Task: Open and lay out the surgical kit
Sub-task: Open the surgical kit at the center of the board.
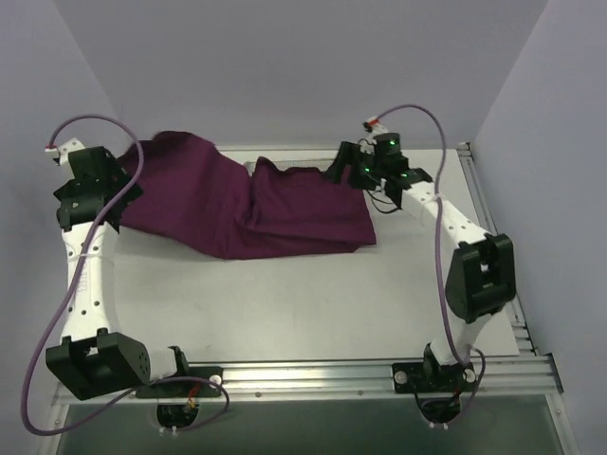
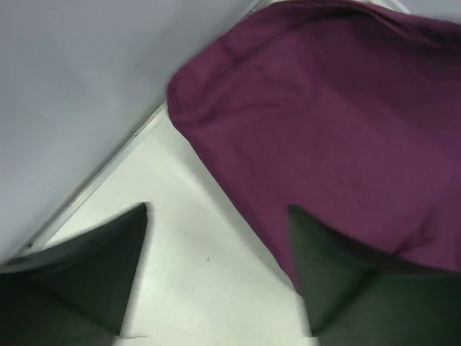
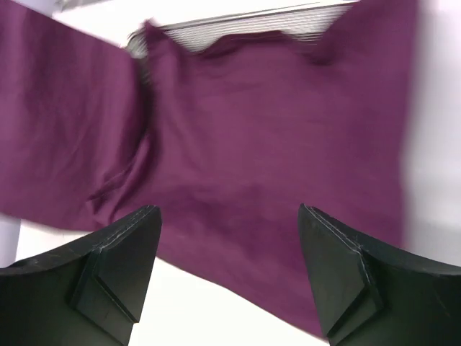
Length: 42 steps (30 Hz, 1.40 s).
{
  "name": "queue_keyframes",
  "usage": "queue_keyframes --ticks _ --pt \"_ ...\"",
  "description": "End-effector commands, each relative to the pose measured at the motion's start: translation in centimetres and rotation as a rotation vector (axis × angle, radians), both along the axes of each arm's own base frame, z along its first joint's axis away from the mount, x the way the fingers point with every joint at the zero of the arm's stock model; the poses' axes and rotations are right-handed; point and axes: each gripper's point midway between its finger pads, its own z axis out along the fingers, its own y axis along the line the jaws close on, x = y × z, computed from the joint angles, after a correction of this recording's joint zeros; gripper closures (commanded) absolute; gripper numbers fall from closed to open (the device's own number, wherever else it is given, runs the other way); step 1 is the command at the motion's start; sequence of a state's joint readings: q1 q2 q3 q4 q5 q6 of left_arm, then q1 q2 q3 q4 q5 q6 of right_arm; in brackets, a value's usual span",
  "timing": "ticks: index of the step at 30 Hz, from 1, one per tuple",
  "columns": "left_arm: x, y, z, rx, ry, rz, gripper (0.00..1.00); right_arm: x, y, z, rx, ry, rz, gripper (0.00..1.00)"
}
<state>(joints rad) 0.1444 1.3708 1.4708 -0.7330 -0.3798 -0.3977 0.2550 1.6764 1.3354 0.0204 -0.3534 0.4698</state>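
The surgical kit's dark purple cloth lies spread across the back of the table, one flap drawn out to the left and a bulkier folded part on the right. A thin strip of silver wire-mesh tray peeks out at the cloth's far edge. The clamps and tweezers are hidden. My left gripper is open at the cloth's left edge, with bare table and a bit of the cloth between its fingers. My right gripper hangs open over the cloth's right part, holding nothing.
The white table surface runs from the cloth to the arm bases. A metal rail lines the near edge, another the right side. Grey walls close in at the left, back and right.
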Motion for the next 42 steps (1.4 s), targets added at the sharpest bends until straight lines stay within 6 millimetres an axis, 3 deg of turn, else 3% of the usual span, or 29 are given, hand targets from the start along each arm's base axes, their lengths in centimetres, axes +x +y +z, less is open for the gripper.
queue_keyframes --ticks 1,2,3,4,5,7,8,10,11,13,17,18,23,37,42 --pt "-3.7 0.1 -1.4 -0.066 0.049 -0.017 0.02 -0.9 7.3 0.1 -0.064 -0.025 0.199 0.23" --pt "-3.9 0.2 -1.0 -0.061 0.044 -0.014 0.06 -0.8 8.7 1.2 -0.078 -0.037 0.234 0.23" --pt "-4.0 0.2 -0.6 -0.056 0.042 -0.020 0.06 -0.8 10.0 -0.3 -0.119 -0.028 0.287 0.23" --pt "-4.0 0.0 -0.4 -0.061 0.043 -0.030 0.06 -1.7 12.0 -0.5 -0.144 -0.033 0.331 0.23" --pt "-3.8 -0.3 -0.2 -0.069 0.031 -0.045 0.06 -1.6 12.9 0.0 -0.162 -0.045 0.346 0.23" --pt "-3.3 -1.6 -0.3 -0.106 0.013 -0.106 0.06 -2.1 14.9 -1.1 -0.180 -0.044 0.403 0.23" --pt "-3.2 -2.2 -0.5 -0.114 0.017 -0.122 0.06 -2.7 16.5 -0.8 -0.184 -0.058 0.439 0.23" --pt "-3.1 -2.8 -1.8 -0.126 0.028 -0.138 0.06 -3.3 18.3 -2.1 -0.219 -0.056 0.491 0.23" --pt "-2.6 -4.1 -3.8 -0.146 0.053 -0.185 0.06 -4.7 21.0 -3.1 -0.266 -0.063 0.540 0.24" --pt "-2.6 -4.5 -4.8 -0.160 0.075 -0.191 0.06 -5.1 21.6 -3.3 -0.281 -0.068 0.557 0.25" --pt "-2.2 -6.1 -6.9 -0.226 0.102 -0.241 0.06 -6.8 25.0 -4.9 -0.359 -0.094 0.600 0.29" --pt "-2.2 -6.4 -6.8 -0.235 0.096 -0.248 0.06 -6.7 25.8 -4.1 -0.365 -0.121 0.595 0.29" --pt "-2.5 -7.6 -5.8 -0.280 0.027 -0.277 0.06 -6.8 27.9 -6.2 -0.443 -0.123 0.586 0.32" --pt "-3.1 -8.3 -5.6 -0.284 0.017 -0.328 0.06 -5.4 28.6 -8.1 -0.505 -0.133 0.551 0.43" --pt "-3.0 -8.3 -5.8 -0.284 0.018 -0.331 0.06 -5.5 29.2 -9.1 -0.510 -0.127 0.567 0.54"
